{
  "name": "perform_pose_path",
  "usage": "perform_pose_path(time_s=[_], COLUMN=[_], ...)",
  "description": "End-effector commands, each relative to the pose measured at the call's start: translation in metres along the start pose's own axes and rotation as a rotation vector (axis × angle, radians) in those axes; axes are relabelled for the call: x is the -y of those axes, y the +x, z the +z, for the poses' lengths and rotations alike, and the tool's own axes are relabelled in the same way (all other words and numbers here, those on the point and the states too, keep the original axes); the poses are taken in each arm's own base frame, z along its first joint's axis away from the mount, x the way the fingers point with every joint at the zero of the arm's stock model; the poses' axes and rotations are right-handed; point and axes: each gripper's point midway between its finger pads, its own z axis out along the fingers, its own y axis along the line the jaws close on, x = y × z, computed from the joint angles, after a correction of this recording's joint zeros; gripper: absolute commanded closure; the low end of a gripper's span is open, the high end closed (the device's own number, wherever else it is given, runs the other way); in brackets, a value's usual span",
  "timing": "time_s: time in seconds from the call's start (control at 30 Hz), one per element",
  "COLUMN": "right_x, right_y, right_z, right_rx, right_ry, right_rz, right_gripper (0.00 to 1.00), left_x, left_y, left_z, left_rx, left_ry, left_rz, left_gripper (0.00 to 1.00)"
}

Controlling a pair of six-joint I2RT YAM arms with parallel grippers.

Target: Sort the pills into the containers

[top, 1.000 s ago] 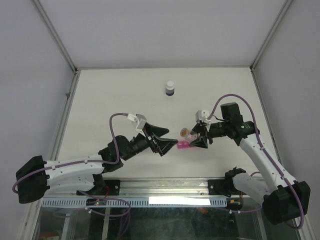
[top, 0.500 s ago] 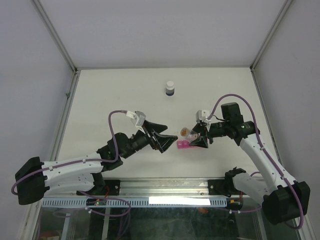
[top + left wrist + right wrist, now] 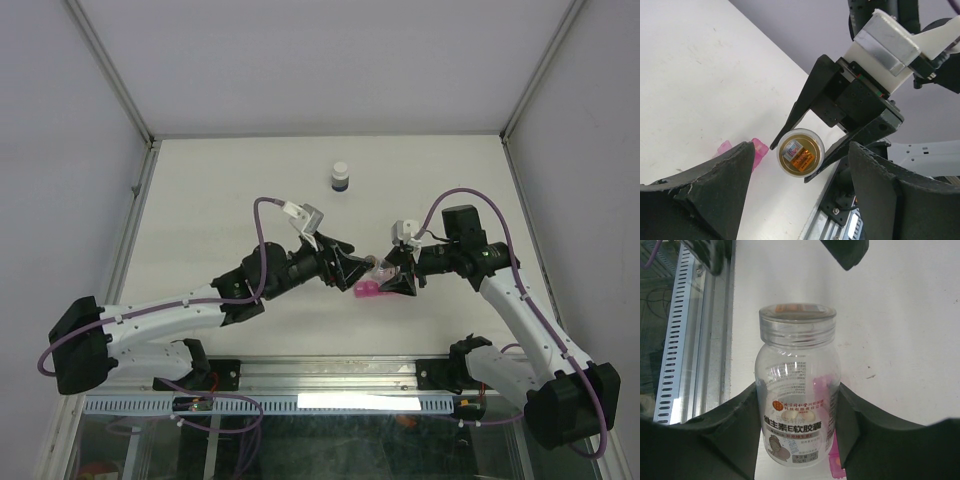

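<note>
Pink plastic makes one pill strip (image 3: pixel 364 290). It lies flat on the desk (image 3: pixel 220 200), just under the right jaws. Its little boxes are too small and blurry to count. I cannot tell if any pills are in them.

Two bottles show. One is a clear bottle (image 3: pixel 797 390). The right jaws pinch it, one jaw pressed on each side of its body. Its cap end points at the left jaws, and that round end looks orange in the left wrist view. It has a label with writing on it. Something small and pale sits low inside, but I cannot tell if that is a pill. The pink strip shows through its clear wall, next to one right jaw.

The other is a dark bottle with a white cap (image 3: pixel 341 178). It stands upright, well apart from both sets of jaws, on their far side.

The left jaws are spread wide and hold nothing. They face the right jaws, tips close together, with the clear bottle in line between them. A bit of the pink strip peeks out beside one left jaw.
</note>
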Motion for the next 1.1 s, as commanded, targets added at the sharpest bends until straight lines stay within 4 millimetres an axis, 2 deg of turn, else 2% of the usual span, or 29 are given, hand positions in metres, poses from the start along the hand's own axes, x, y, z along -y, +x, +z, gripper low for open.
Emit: perform_pose_path(time_s=[0.0,0.5,0.73,0.83,0.9,1.0,1.07], right_x=[0.005,0.005,0.005,0.005,0.005,0.005,0.005], right_y=[-0.017,-0.017,-0.016,-0.016,-0.016,-0.016,-0.015], right_z=[-0.004,-0.004,-0.003,-0.003,-0.003,-0.003,-0.003], right_rx=[0.027,0.027,0.026,0.027,0.026,0.025,0.02], right_ry=[0.02,0.021,0.019,0.019,0.019,0.018,0.021], right_rz=[-0.074,-0.071,-0.066,-0.068,-0.067,-0.073,-0.078], right_gripper=[1.0,1.0,1.0,1.0,1.0,1.0,1.0], left_x=[0.016,0.02,0.024,0.029,0.031,0.027,0.024], left_y=[-0.008,0.015,0.023,0.031,0.042,0.054,0.051], left_z=[0.01,0.019,0.019,0.012,0.003,-0.01,-0.012], left_rx=[-0.019,-0.103,-0.131,-0.135,-0.136,-0.132,-0.145], left_ry=[0.036,0.063,0.112,0.211,0.364,0.571,0.662], left_rz=[0.007,0.005,0.048,0.199,0.399,0.626,0.701], left_gripper=[0.25,0.4,0.59,0.78,0.86,0.88,0.85])
